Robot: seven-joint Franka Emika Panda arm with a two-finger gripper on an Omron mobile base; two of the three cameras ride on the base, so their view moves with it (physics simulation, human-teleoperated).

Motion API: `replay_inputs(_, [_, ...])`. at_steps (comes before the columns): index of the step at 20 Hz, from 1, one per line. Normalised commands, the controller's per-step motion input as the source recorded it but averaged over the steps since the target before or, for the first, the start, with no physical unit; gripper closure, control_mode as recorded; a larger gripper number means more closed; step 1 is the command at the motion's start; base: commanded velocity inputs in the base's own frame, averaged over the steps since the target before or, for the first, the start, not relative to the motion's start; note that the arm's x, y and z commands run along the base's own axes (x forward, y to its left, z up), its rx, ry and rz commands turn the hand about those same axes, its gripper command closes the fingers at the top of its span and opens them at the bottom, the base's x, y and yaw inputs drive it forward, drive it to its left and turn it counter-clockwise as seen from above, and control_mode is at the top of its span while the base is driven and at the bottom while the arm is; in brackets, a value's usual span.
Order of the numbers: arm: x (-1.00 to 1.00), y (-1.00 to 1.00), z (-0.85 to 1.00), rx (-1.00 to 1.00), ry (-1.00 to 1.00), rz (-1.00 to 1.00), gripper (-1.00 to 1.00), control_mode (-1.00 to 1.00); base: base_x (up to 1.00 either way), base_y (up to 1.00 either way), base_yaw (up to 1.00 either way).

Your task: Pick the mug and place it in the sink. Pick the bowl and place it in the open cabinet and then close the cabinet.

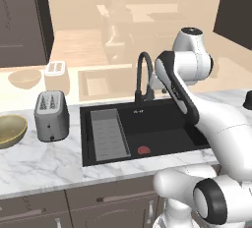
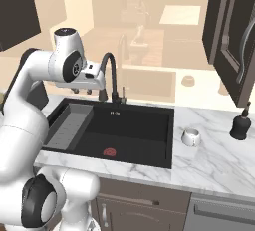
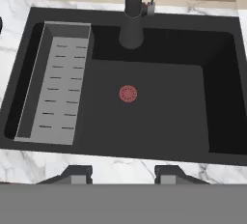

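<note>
White mug (image 2: 191, 137) sits on marble worktop (image 2: 219, 160) at sink's (image 3: 144, 117) 3 o'clock; hand (image 3: 123, 174) above sink, jaws part-open, empty.

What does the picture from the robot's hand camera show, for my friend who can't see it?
A black sink seen from above, with nothing in it but a red drain in the middle and a grey ribbed tray along its left side. A black faucet rises at the top edge, white marble counter surrounds the sink, and the tool has nothing between its tips.
</note>
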Motion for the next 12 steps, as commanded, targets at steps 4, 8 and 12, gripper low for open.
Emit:
replay_inputs(4, [-0.19,0.00,0.00,0.00,0.00,0.00,-1.00,-1.00,0.00,0.00,0.00])
replay_inputs(8, [-0.36,-0.14,-0.01,0.00,0.00,0.01,-1.00,-1.00,0.00,0.00,0.00])
replay_inputs(12, [-0.52,-0.40,-0.07,0.00,0.00,0.06,-1.00,-1.00,0.00,0.00,0.00])
